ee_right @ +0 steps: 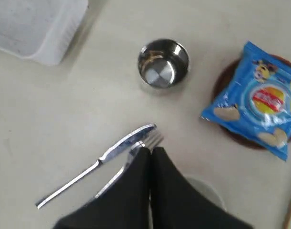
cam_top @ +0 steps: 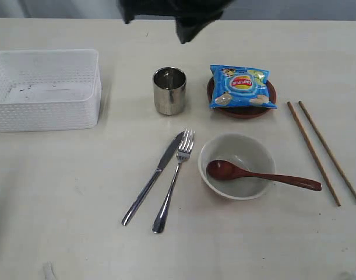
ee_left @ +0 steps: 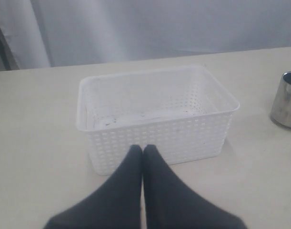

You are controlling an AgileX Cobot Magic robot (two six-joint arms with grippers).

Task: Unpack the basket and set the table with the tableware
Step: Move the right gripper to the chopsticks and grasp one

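We are holding both hands pinched closed and empty: the left hand [ee_left: 143, 149] near the basket [cam_top: 46, 87], the right hand [ee_right: 150, 150] hovering over the fork [cam_top: 172, 186], well apart from the basket. Dropping lower, we are risking knocking fork and knife [cam_top: 152, 179] askew across the counter [cam_top: 61, 204].

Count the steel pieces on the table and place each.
3. The steel cup stands between the basket and the chip bag; the knife and fork lie side by side, left of the bowl in the exterior view. None seems hidden.
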